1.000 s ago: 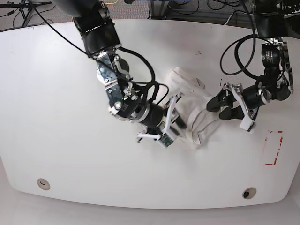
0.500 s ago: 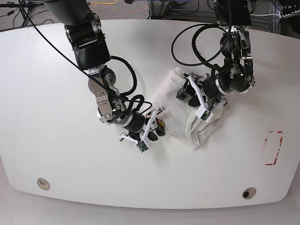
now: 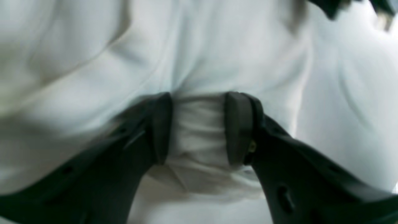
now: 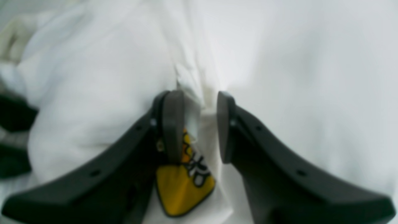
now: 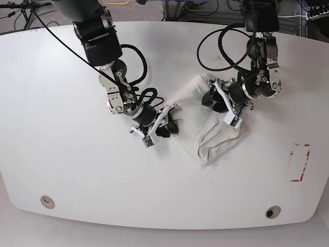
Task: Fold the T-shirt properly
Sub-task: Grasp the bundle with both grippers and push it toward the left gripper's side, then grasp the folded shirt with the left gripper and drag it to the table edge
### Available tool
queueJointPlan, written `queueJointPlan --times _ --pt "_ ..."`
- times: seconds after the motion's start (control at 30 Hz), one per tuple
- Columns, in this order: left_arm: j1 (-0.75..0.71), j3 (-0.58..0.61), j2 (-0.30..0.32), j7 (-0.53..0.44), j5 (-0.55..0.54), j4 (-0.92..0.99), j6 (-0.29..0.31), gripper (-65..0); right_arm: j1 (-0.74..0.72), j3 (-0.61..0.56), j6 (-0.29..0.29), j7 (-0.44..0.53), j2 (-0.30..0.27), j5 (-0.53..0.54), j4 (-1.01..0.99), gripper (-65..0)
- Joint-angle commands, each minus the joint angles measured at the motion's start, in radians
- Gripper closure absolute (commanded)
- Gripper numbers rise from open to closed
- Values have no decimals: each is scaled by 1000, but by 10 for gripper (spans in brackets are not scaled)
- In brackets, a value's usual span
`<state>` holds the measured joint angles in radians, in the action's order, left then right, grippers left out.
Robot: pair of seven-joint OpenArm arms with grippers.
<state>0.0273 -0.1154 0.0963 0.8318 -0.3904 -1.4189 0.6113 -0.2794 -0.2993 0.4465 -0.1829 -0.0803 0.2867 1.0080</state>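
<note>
A white table is filling the overhead view, and the T-shirt is lying bunched in a crumpled heap a little right of its middle. Two black robot arms are reaching down to it from the far edge. The left gripper (on the right side of the overhead view) is pressing into the upper part of the heap; in its own wrist camera, the left gripper is pinching a gathered ridge of white cloth between its two dark pads, which are touching the cloth on both sides. The right gripper is sitting at the heap's left edge, where the cloth is stretching out toward it. In its wrist camera the right gripper is holding its jaws partly apart with a fold of the T-shirt between them; the fold is lying against the left pad, and a yellow-orange and black print is showing just below it. Both wrist views are blurred.
</note>
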Motion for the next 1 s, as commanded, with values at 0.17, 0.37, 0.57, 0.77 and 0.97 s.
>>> queueJointPlan --times 0.17,0.37,0.57,0.77,0.97 --pt "69 1 102 27 81 112 -34 -254 145 4 -1 -77 -36 -13 209 -166" --pt "85 -4 158 48 81 111 -11 -254 250 4 -24 -103 -34 -13 338 -165" --pt "82 -8 201 80 81 45 87 -254 286 -1 -85 -117 -32 -10 432 -165" --pt "64 -94 208 185 81 -158 87 -254 296 4 -91 -267 -42 -13 619 -165" --pt "139 -106 159 208 84 -308 87 -254 299 4 -93 -376 -79 -14 791 -165"
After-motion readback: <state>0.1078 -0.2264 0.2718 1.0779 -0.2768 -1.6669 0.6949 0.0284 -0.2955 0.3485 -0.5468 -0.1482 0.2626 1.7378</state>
